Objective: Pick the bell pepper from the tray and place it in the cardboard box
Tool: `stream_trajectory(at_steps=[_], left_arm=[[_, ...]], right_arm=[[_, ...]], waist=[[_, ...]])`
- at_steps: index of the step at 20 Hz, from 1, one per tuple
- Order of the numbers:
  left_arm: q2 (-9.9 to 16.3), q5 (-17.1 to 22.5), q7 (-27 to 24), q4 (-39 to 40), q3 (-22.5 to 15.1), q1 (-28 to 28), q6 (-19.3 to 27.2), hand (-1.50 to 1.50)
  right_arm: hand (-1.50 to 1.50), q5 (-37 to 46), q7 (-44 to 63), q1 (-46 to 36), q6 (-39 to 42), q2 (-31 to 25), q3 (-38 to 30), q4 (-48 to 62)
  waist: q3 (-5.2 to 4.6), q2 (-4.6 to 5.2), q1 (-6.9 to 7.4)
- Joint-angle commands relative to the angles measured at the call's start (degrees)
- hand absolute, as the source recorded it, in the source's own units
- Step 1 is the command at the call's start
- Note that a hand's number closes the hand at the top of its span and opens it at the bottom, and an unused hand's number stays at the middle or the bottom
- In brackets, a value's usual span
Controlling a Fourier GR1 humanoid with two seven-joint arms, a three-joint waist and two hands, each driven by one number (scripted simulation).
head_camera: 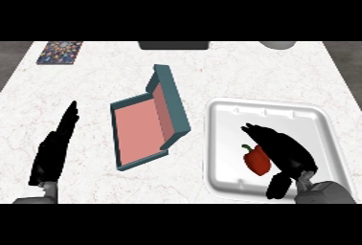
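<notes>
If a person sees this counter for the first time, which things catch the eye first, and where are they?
The red bell pepper stands out most: it lies in the white tray at the right, with the black right hand beside it, over the tray. Next comes the open box in the middle of the counter, teal outside and pink inside. The left hand rests open at the left, fingers straight.

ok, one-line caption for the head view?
Right hand hovers beside the red bell pepper in the white tray; open box at its left, left hand resting.
</notes>
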Motion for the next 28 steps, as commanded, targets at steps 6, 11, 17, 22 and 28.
stream_trajectory(at_steps=[6, 11, 17, 22, 28], left_arm=[[0.7, 1.2, -0.8, -2.1, 3.4, 2.2, -4.8, 0.0], [-2.8, -2.9, -0.9, 3.6, 2.5, -3.1, -1.6, 0.0], [-3.1, -1.8, -0.3, -2.5, 2.2, 1.6, -3.2, 0.0], [-2.5, -1.8, -0.6, -2.8, 3.1, 2.3, -4.3, 0.0], [-3.6, -2.2, -0.9, 0.1, 4.0, 1.4, -2.8, 0.0]], right_arm=[[-1.5, 6.9, -1.5, -0.3, -1.3, 4.8, 1.2, 4.2], [-1.5, 5.1, -7.9, -3.7, 1.7, 2.4, -4.7, 10.7], [1.5, 13.8, -7.9, -0.8, -11.1, 5.7, 0.4, 9.1], [1.5, 16.3, -11.5, -1.9, -17.3, 5.0, -1.8, 11.1], [1.5, 20.5, 5.6, 6.0, -17.4, 9.8, -2.6, -1.4]], waist=[[-0.01, -0.02, 0.17], [-0.01, 0.04, -0.01], [0.01, -0.02, 0.21], [0.0, -0.02, 0.2], [-0.11, -0.37, -1.75]])
